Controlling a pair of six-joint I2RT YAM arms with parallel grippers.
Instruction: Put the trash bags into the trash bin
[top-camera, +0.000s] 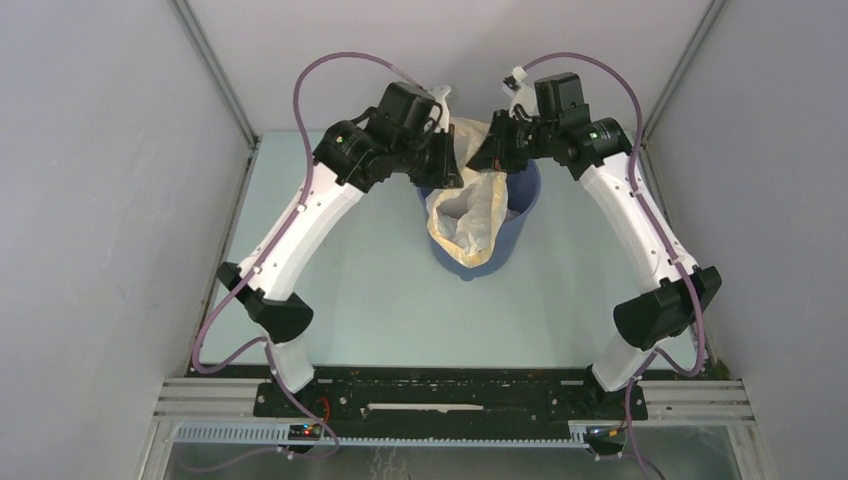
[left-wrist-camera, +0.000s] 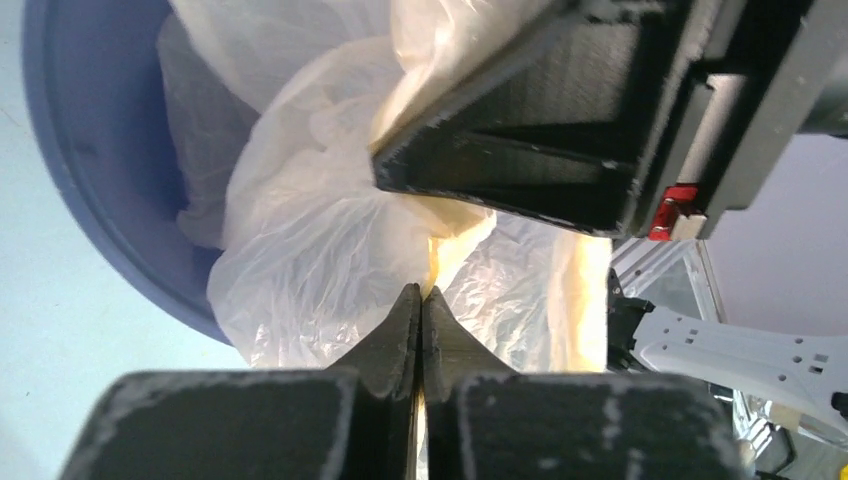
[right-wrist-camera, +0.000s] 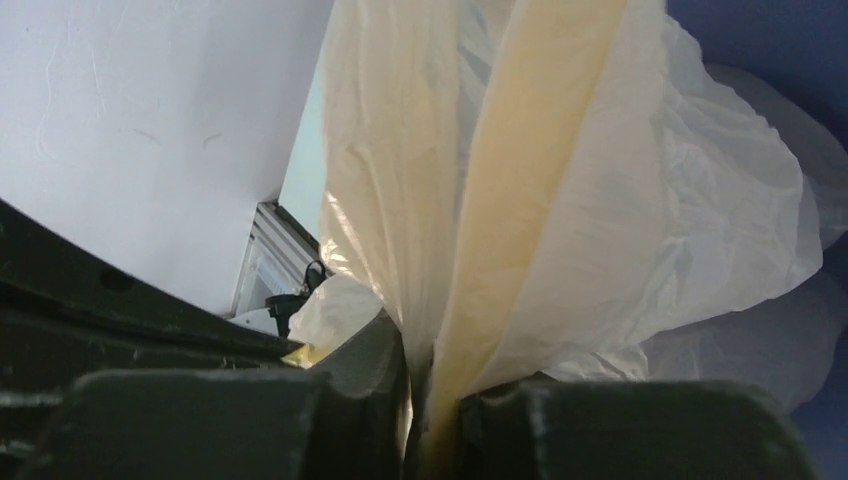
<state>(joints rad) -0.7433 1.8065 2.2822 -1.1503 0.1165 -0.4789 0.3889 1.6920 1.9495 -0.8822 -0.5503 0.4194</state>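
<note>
Trash bag partly in the trash bin
The left gripper and the right gripper each pinch its thin plastic tight.

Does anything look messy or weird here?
Yes. The bag is all crumpled, and part of it spills over the near rim of the blue bin, hanging down the outside instead of sitting inside.
</note>
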